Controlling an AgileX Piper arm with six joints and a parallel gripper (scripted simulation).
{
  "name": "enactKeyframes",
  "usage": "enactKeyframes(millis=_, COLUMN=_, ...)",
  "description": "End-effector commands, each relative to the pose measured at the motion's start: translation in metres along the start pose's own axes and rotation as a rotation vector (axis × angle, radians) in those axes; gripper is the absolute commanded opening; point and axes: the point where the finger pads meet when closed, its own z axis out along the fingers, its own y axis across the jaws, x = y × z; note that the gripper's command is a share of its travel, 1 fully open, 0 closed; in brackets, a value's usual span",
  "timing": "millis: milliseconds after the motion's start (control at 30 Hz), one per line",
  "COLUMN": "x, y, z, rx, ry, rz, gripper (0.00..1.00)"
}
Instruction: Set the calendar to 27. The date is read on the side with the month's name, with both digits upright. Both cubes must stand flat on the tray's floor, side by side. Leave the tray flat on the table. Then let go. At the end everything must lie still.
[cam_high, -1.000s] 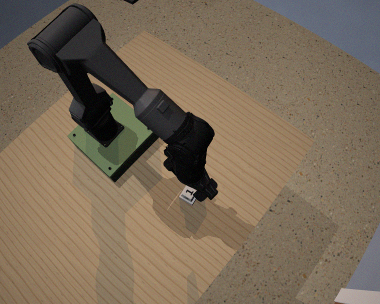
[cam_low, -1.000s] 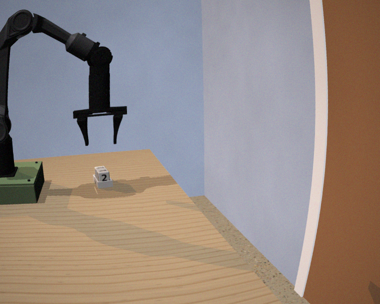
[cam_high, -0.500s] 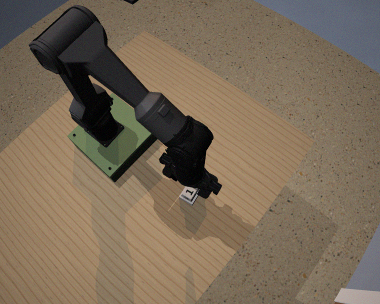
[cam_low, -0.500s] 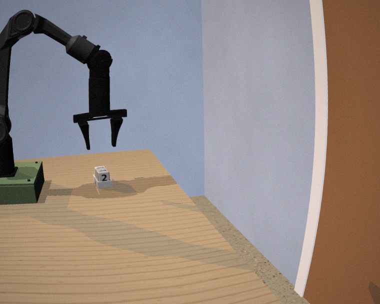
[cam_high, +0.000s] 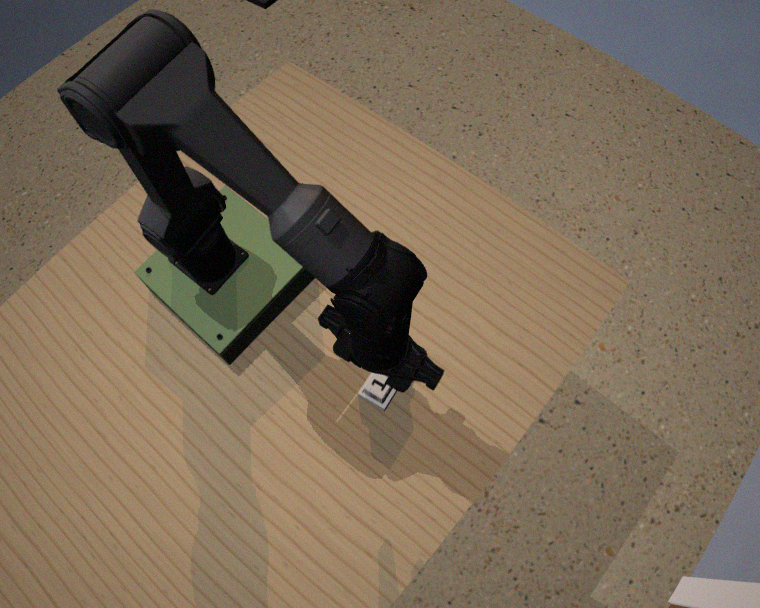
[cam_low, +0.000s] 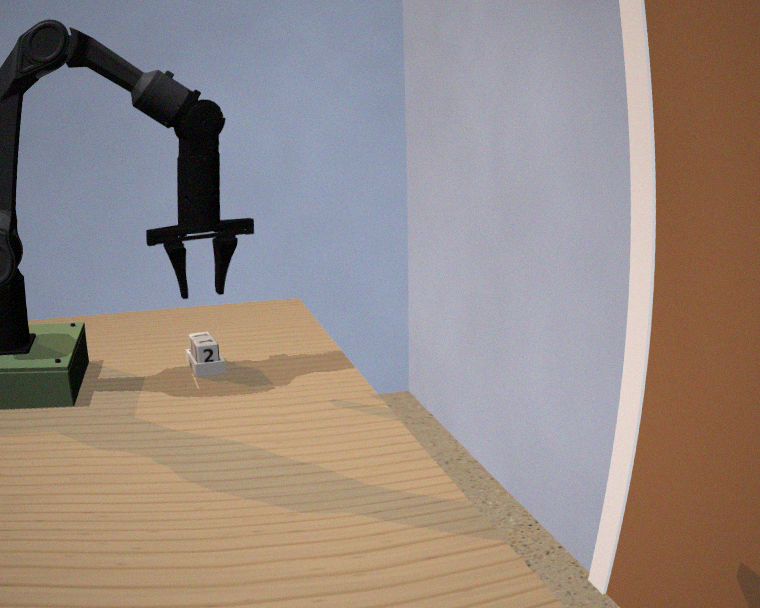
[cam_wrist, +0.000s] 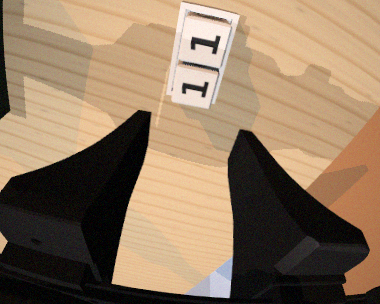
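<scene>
White calendar tray flat on wooden table, toward its right edge, roughly midway along it. Two white cubes stand in tray side by side, touching: near cube and far cube in wrist view, each with black "1" on top face. Exterior view: end cube shows upright "2" on side face.

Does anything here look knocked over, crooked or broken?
Nothing stands out. The two cubes sit side by side in the little white tray, which lies flat on the table. The gripper hangs above them, partly open and holding nothing.
</scene>
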Motion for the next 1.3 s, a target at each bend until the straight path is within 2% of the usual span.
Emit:
enactKeyframes(millis=0, x=0.0, y=0.0, z=0.001, rx=-0.003, ry=-0.001, rz=0.002, gripper=0.6)
enactKeyframes(millis=933, x=0.0, y=0.0, z=0.004, rx=-0.003, ry=-0.001, rz=0.001, gripper=0.6)
enactKeyframes(millis=1267, x=0.0, y=0.001, z=0.014, rx=-0.005, ry=-0.001, rz=0.001, gripper=0.6)
